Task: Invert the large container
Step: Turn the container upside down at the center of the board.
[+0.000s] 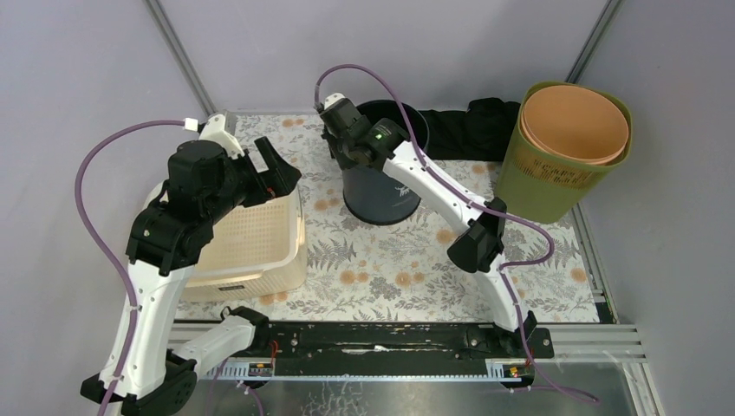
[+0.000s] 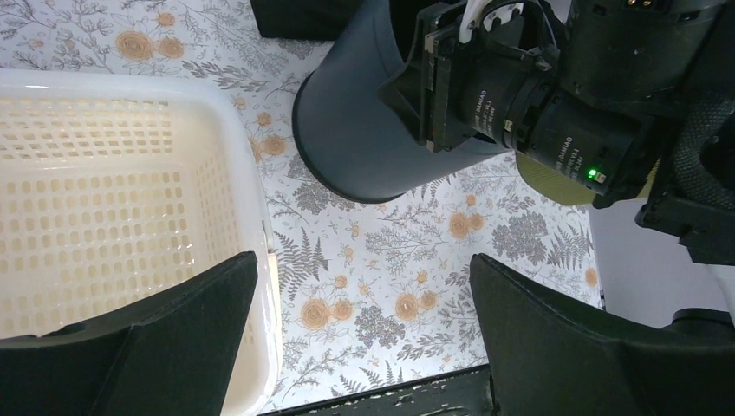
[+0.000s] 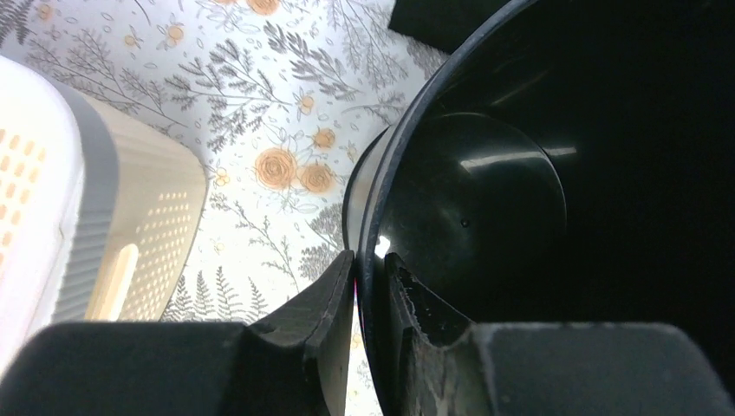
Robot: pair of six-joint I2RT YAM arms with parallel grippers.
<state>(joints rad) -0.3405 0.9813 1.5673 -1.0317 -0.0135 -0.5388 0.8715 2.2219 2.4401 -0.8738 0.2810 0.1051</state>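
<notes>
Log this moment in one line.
right fingers: straddling rim of dark round plastic bin | bin: upright | left fingers: open above cream perforated basket

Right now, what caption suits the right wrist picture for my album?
Jaws straddle the rim of the dark bucket, one inside, one outside, above a floral mat.

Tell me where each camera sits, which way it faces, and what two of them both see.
Top external: above and behind the bases, looking down on the table; left arm and right arm show.
Left wrist: on the left arm, looking down past its open left hand at cream basket and dark bin; the right arm's wrist intrudes.
Right wrist: on the right arm, looking along the bin's rim, right hand straddling it.
Shared: all three show bin and basket.
</notes>
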